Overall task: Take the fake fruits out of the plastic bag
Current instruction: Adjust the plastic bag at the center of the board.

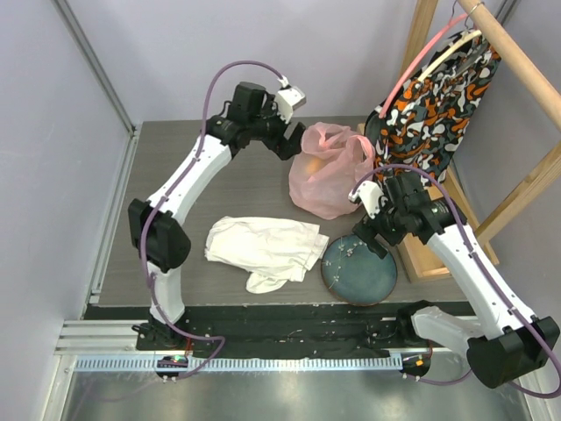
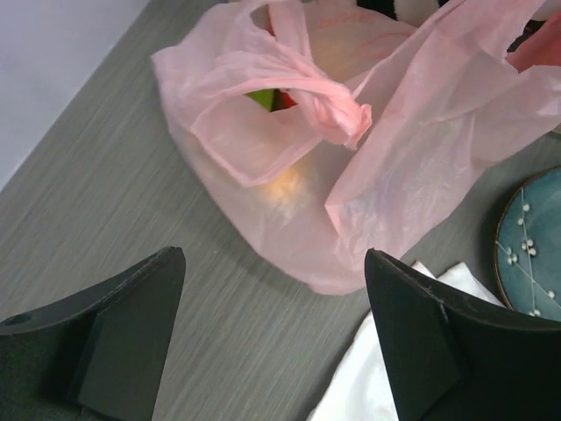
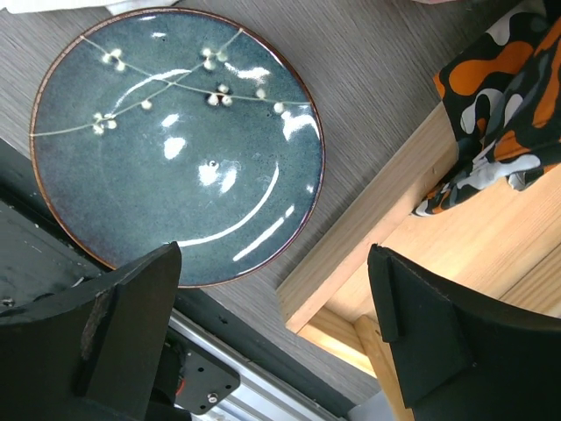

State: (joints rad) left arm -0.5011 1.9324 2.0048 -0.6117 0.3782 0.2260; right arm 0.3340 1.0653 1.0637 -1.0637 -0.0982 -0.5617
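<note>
The pink plastic bag [image 1: 326, 175] lies at the back middle of the table, its handles bunched on top. In the left wrist view the bag [image 2: 351, 167] fills the upper frame, and green and red fruit pieces [image 2: 270, 98] show through its mouth, with an orange glow lower inside. My left gripper [image 1: 287, 147] is open and empty just left of the bag; in its own view [image 2: 273, 263] it hovers over bare table short of the bag. My right gripper [image 1: 379, 241] is open and empty above the plate's right edge, and in its own view [image 3: 273, 263] it is over the plate's rim, beside the wooden rack.
A dark blue plate [image 1: 359, 268] sits at the front right, also in the right wrist view [image 3: 175, 140]. A white cloth [image 1: 263, 247] lies left of it. A wooden rack [image 1: 456, 219] with orange-black fabric [image 1: 434, 96] stands at the right.
</note>
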